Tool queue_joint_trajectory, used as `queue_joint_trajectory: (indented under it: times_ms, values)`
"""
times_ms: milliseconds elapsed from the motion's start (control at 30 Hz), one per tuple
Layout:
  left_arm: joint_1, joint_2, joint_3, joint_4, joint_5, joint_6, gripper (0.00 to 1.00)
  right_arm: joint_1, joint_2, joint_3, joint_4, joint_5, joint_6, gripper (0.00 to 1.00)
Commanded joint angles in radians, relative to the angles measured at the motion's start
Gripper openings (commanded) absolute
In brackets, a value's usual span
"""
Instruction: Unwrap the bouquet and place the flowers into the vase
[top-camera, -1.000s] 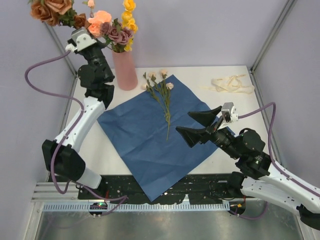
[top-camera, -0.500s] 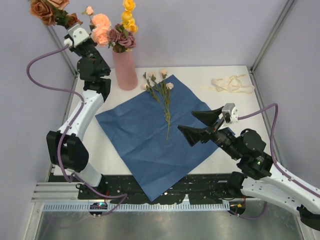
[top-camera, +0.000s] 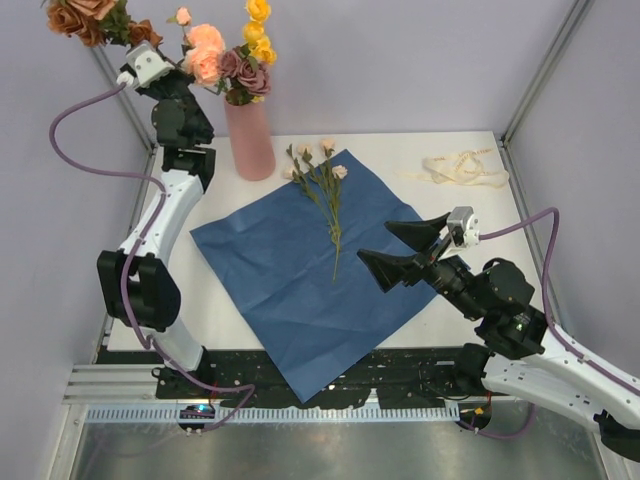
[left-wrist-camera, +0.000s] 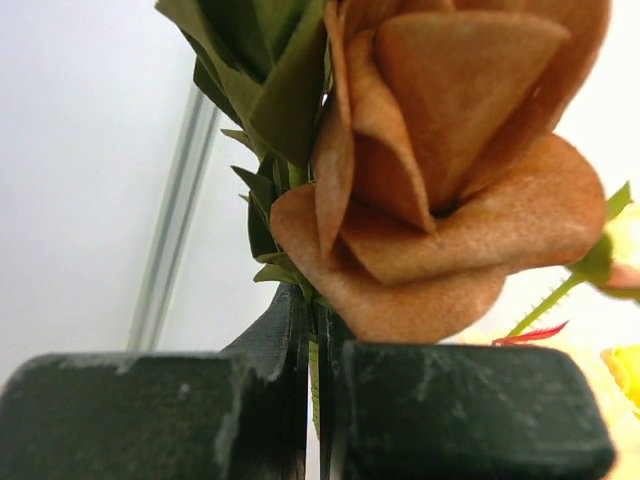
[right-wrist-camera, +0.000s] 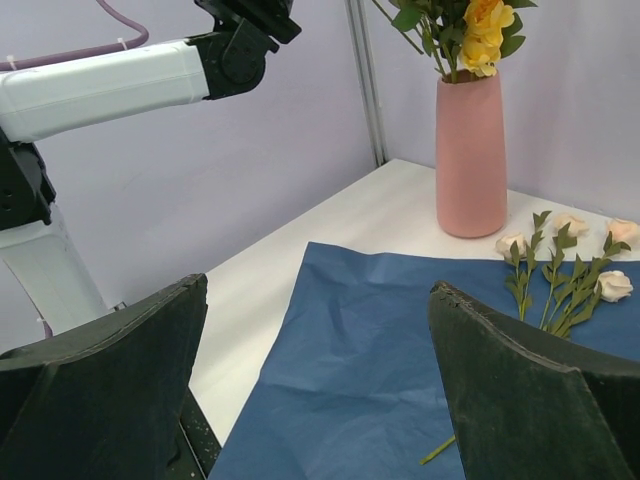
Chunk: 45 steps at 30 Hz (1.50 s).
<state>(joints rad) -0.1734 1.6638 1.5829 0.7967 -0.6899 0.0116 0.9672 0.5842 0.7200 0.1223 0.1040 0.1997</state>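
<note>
Blue paper (top-camera: 300, 290) lies unwrapped and flat across the white table (top-camera: 440, 200). 1 pale-budded sprig (top-camera: 328, 195) rests on its far half, and the cream ribbon (top-camera: 462, 168) lies loose at the far right. Pink vase (top-camera: 250, 145) stands at the far left, near the paper's edge, already holding peach, mauve and yellow flowers (top-camera: 225, 62). Left claw (left-wrist-camera: 318, 420) is raised high, above and left of the vase, pinched tight on the green stem of a rust cluster (top-camera: 85, 15). Right claw (top-camera: 375, 243) hangs over the paper's right side, gaping as wide as it goes, with nothing in it.

Likely risks, as a judgement:
- The vase is tall, narrow and crowded, so a stem brought down off-centre could catch the rim or the packed heads and tip it.
- The pinch sits close under the heavy bloom, so the stem below may swing or slip and miss the mouth.
- The rust cluster sits at the very corner of the overhead view, and its lower stem cannot be seen.
- The sprig lies loose on thin paper, so a low grab by the right claw could gather paper with it and drag the sheet.

Compared with 1 second ago, the left arm has swung further back and left. That has carried the rust cluster up toward the picture's corner and away from the vase flowers. Right claw has barely shifted. Paper, sprig and ribbon lie as before.
</note>
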Motion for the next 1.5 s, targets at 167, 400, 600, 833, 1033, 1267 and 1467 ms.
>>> queue_joint_trajectory:
  times_ms: [167,400,600,833,1033,1267,1467]
  values:
    - [0.017,0.137,0.141,0.029,0.15,-0.078,0.0,0.004,0.011,0.053,0.028,0.028,-0.019,0.95]
    - [0.017,0.163,0.114,0.025,0.194,-0.071,0.0,0.004,0.043,0.059,0.051,0.026,-0.023,0.96]
    - [0.017,0.191,0.1,0.021,0.242,-0.062,0.0,0.004,0.049,0.055,0.056,0.025,-0.02,0.95]
    - [0.017,0.203,0.042,-0.002,0.308,-0.062,0.24,0.004,0.06,0.062,0.056,0.022,-0.014,0.95]
    - [0.023,0.113,-0.066,-0.054,0.426,-0.076,0.73,0.002,0.074,0.078,0.04,0.03,0.004,0.95]
    - [0.023,-0.012,-0.265,-0.126,0.634,-0.167,0.9,0.002,0.094,0.085,0.04,0.005,0.055,0.96]
    - [0.029,-0.085,-0.348,-0.217,0.645,-0.182,0.94,0.001,0.092,0.093,-0.009,0.013,0.087,0.95]
